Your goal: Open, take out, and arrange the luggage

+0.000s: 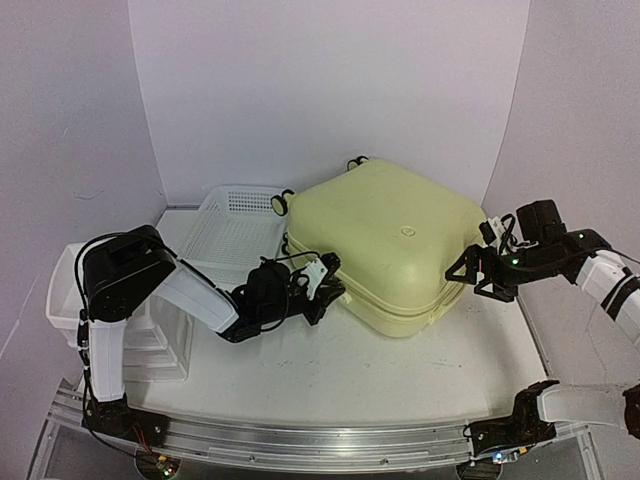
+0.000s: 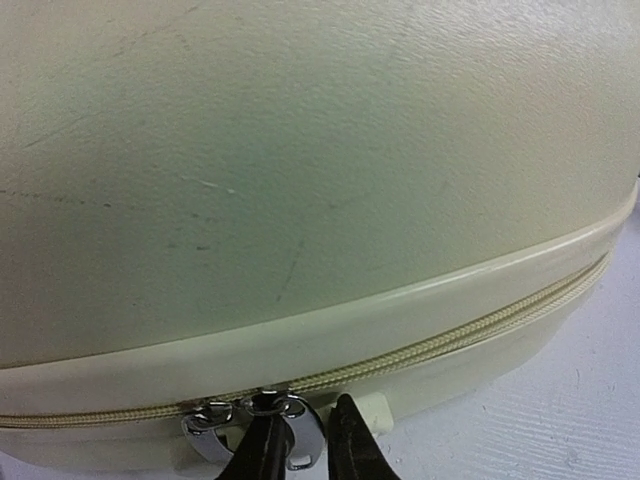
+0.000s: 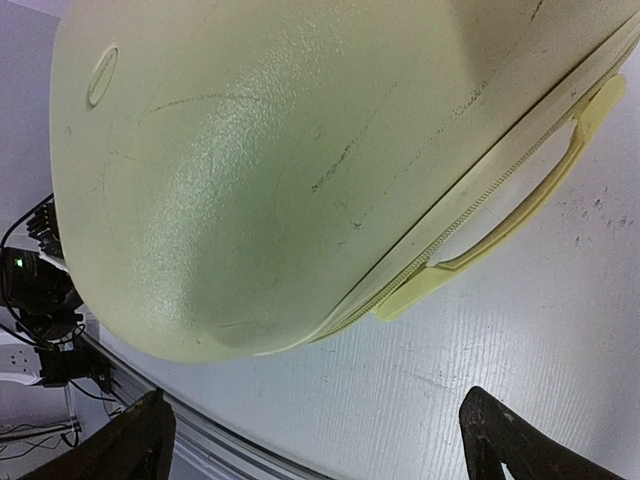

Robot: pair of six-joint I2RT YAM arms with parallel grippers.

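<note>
Luggage (image 1: 385, 245), left claw (image 1: 322, 283) narrow on its zipper pull (image 2: 300, 432), right claw (image 1: 475, 278) wide beside it

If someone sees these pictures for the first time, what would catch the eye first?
The large pale yellow luggage, closed, fills the table's middle. The left gripper sits at its silver zipper pulls, while the right gripper stands wide open beside its right corner.
</note>
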